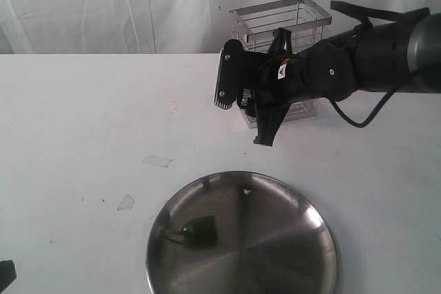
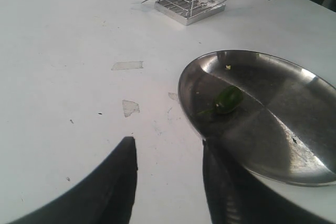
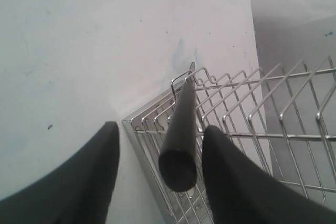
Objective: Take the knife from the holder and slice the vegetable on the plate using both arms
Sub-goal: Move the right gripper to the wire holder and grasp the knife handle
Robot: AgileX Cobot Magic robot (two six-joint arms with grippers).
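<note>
place: robot test lab | evidence: plain white bench point(image 1: 83, 122) with tape scraps point(image 1: 157, 161); draped white cloth backdrop point(image 1: 103, 5); black robot arm point(image 1: 372, 60) over the bench

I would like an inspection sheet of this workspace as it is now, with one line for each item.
Surface: white table, a few small marks.
Job's things: knife standing in the wire holder; green vegetable lying on the steel plate.
Clutter: tape scrap and a second scrap on the table.
Grippers: right gripper open around the knife handle, not closed on it; left gripper open, empty, beside the plate.
Cables: black cable looping under the right arm.
Surroundings: white cloth backdrop.
</note>
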